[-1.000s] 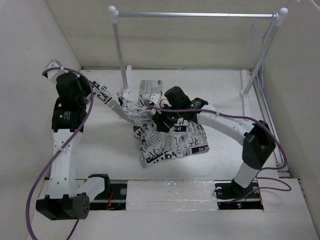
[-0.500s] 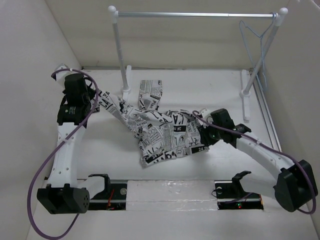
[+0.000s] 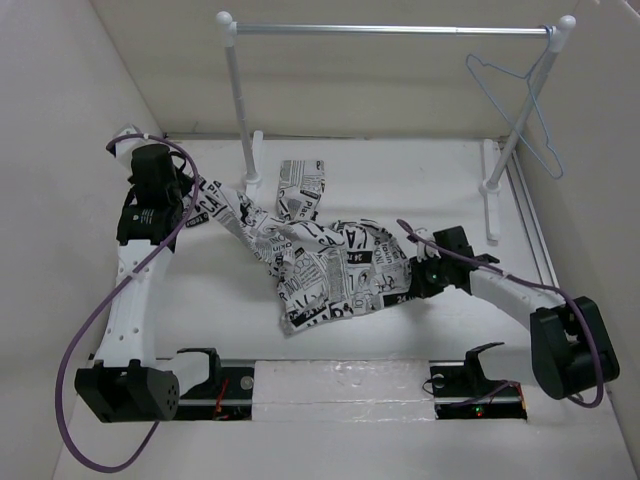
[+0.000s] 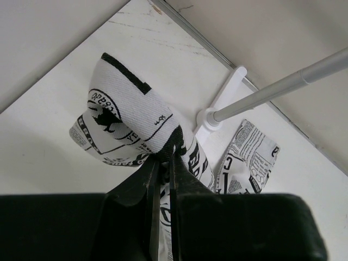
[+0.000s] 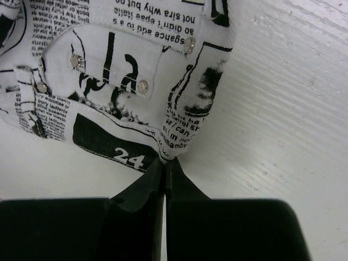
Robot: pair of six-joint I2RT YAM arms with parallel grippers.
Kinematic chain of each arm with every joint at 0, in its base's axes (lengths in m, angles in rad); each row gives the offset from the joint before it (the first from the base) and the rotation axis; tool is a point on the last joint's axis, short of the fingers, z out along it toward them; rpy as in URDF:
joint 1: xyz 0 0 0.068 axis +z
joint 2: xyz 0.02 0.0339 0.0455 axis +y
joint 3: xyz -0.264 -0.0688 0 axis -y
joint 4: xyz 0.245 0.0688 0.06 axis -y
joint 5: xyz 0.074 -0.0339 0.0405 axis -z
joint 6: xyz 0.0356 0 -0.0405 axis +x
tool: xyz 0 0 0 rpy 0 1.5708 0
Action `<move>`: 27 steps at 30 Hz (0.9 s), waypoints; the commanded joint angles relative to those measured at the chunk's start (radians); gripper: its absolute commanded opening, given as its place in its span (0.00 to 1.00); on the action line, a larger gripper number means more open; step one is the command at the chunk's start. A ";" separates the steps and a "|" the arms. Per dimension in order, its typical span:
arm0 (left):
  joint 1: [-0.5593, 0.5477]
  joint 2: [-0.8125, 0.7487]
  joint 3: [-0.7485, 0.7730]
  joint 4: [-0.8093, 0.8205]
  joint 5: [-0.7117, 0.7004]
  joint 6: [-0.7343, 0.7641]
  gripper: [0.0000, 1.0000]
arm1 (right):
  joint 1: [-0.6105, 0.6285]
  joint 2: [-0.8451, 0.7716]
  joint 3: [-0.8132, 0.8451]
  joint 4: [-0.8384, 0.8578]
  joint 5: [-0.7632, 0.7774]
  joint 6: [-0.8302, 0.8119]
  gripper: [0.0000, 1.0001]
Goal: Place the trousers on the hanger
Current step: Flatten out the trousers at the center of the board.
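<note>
Across the table, both jaws pinch opposite trousers edges (hanger well apart).

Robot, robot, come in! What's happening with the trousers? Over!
Left claw shut on trousers end, right claw on a corner. Trousers crumpled on table. Hanger bare, back right by rack.
</note>
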 commanded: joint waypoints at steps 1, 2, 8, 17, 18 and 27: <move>0.003 -0.050 0.024 0.054 -0.035 0.032 0.00 | -0.011 0.020 0.065 0.033 -0.006 -0.011 0.00; 0.003 -0.063 0.019 0.056 -0.036 0.032 0.00 | -0.028 0.041 0.103 -0.006 0.033 -0.023 0.00; 0.003 -0.107 -0.001 0.022 -0.047 0.041 0.00 | -0.095 0.231 0.630 -0.073 0.318 -0.027 0.00; 0.003 -0.159 -0.073 -0.007 -0.058 0.045 0.00 | -0.023 0.244 0.723 -0.184 0.349 -0.120 0.74; 0.003 -0.161 -0.087 -0.007 -0.049 0.040 0.00 | -0.003 0.200 0.644 -0.175 0.296 -0.111 0.70; -0.010 -0.179 -0.183 0.000 0.036 0.020 0.00 | 0.035 -0.308 0.051 -0.190 0.098 0.109 0.49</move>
